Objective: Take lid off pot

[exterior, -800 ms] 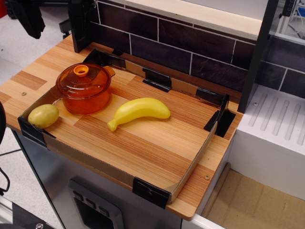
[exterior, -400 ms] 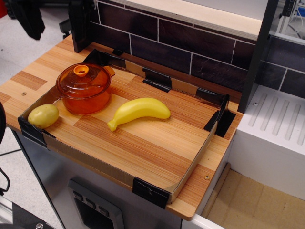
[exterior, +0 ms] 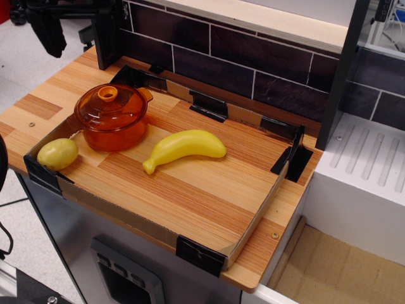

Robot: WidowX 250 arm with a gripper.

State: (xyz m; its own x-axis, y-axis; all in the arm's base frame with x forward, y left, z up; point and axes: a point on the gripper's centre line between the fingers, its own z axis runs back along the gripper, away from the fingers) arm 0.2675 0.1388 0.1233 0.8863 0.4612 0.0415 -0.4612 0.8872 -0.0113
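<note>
Lid [exterior: 110, 103] seated on pot [exterior: 114, 131], contents unreadable through the orange plastic. Pincer [exterior: 47, 28] high at top left, holding nothing; opening can't tell. Banana [exterior: 183, 149] and potato [exterior: 57, 153] loose on worktop [exterior: 209, 190].

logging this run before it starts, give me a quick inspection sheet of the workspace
surface: wooden counter with a low cardboard border held by black corner clips
job's things: lid sits closed on the pot at the back left of the bordered area; knob free, nothing touching it
clutter: banana lies to the right of the pot, apart from it; potato at the left front corner, close to the pot
grippers: gripper is a dark shape at the top left, well away from the lid; open or shut cannot be told
cables: a dark cable at the far left edge, below the counter
surroundings: dark tiled back wall, white ribbed drainer to the right
</note>
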